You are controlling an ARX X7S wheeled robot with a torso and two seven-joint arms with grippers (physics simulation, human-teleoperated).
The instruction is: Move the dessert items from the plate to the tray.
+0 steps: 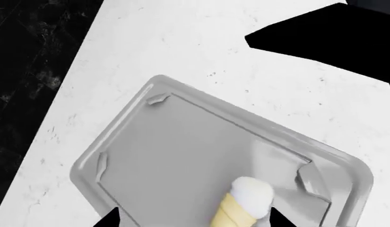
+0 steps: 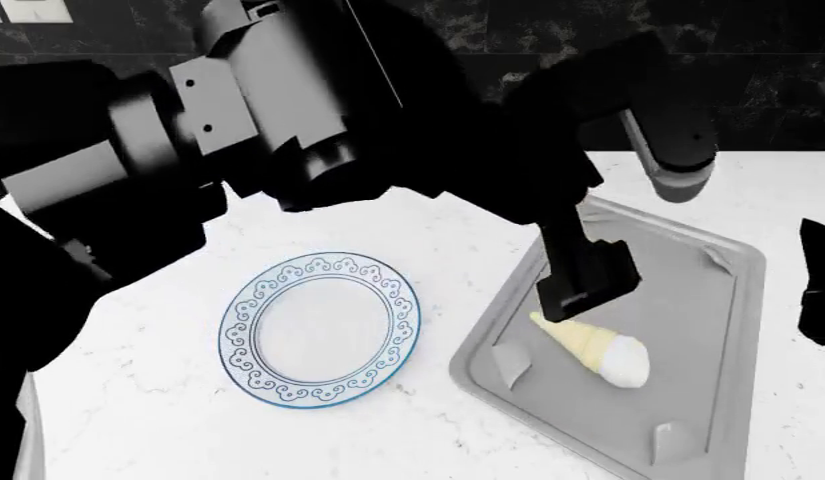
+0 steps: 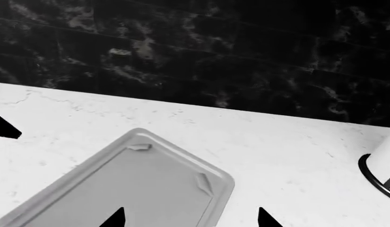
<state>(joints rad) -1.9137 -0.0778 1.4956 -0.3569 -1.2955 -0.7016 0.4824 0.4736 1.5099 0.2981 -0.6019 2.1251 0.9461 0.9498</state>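
**Cone on the tray**

The white counter [image 2: 145, 400] carries the tray [image 2: 732, 300] beside a blue-rimmed plate [image 2: 245, 300]. The left gripper [image 2: 588, 290], fingers parted, hangs over the cone [image 2: 592, 350] lying on the tray. The right gripper's [image 3: 189, 218] fingers are spread, holding nothing.

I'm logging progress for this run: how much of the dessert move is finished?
The plate is empty, and the ice-cream cone lies on the tray. The left gripper is right at the cone's narrow end; its jaws have let go. The small white lump shows on the cone, so I can confirm it reached the tray.
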